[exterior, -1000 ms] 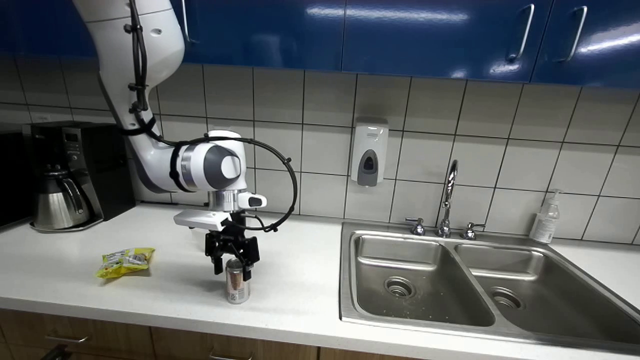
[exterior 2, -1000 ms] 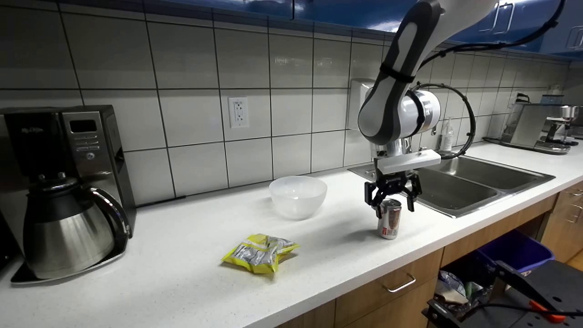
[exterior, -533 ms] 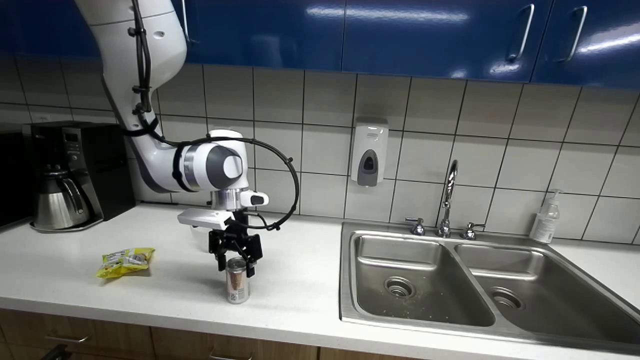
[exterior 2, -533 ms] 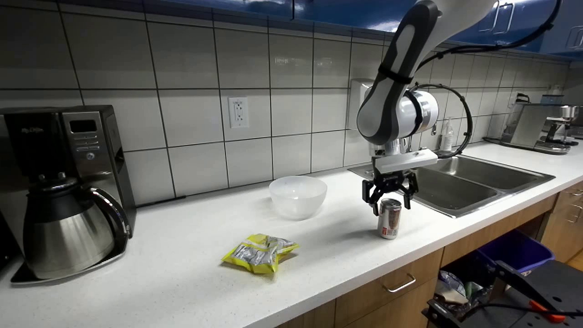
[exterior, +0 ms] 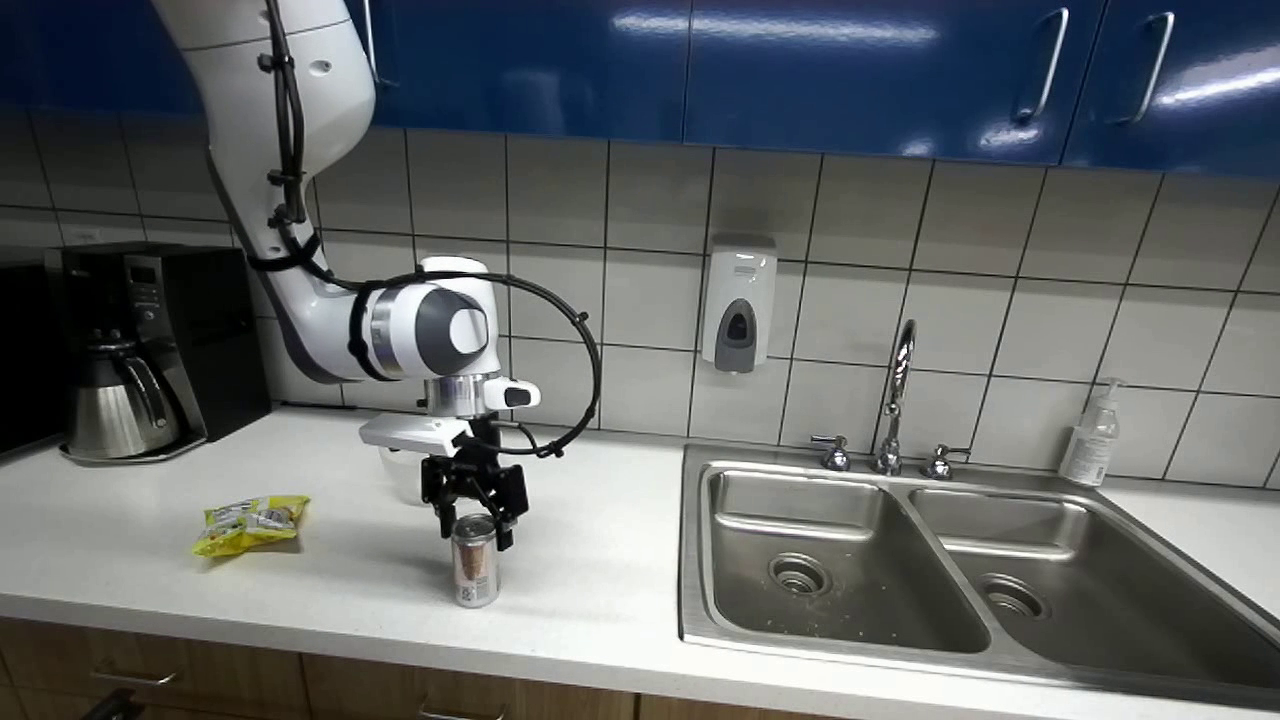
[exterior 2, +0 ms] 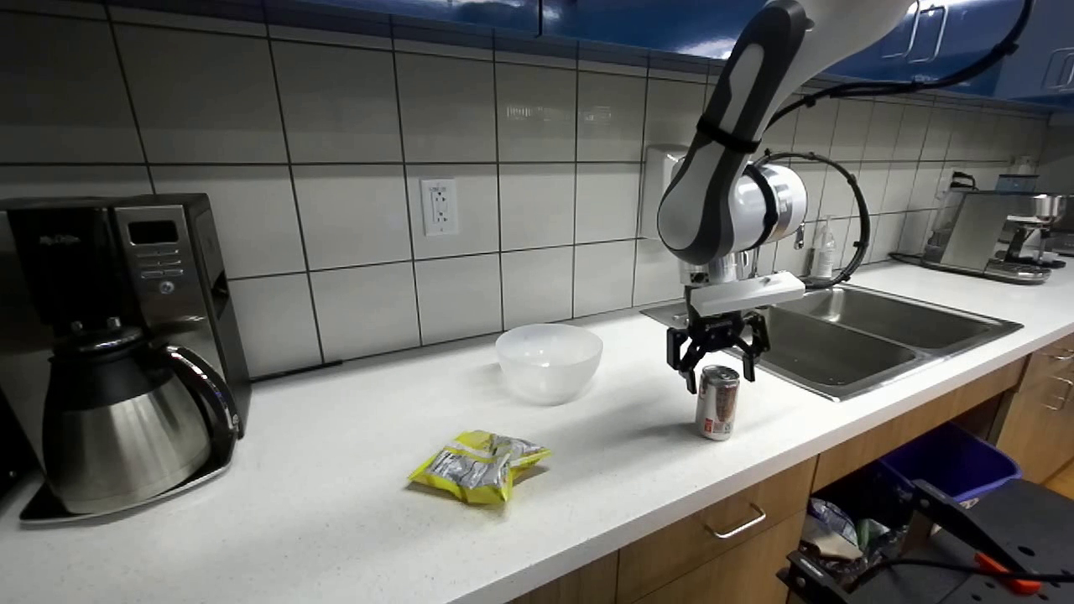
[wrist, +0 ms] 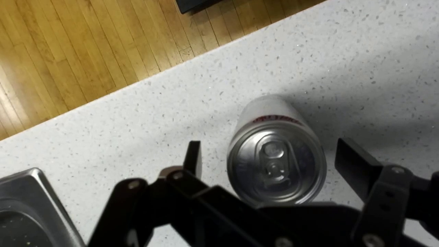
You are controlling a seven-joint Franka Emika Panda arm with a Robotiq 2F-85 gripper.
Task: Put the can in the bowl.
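Wrist view: the can [wrist: 276,154] stands upright on the pale counter [wrist: 164,113], its lid [wrist: 276,164] uppermost, with the two fingers [wrist: 356,168] spread wide to either side and a gap showing between each and the metal. Nothing is held. Whether the tips are level with its upper side or only above the lid is hard to judge. In an exterior view the gripper [exterior 2: 721,382] hangs at about the can's top, and the bowl [exterior 2: 550,369] sits well apart, nearer the tiled wall [exterior 2: 537,201].

I would expect smooth, hard aluminium, a little slippery, and thin enough to dent if squeezed when empty (full or drained, I cannot tell; a full one would be stiffer and noticeably heavier). The best hold looks to be the straight side, around mid-height, with both fingers square across the diameter. The narrowing shoulder just below the lid gives poor purchase and might let it tip or slide out during the lift. Moderate, even pressure should suffice.
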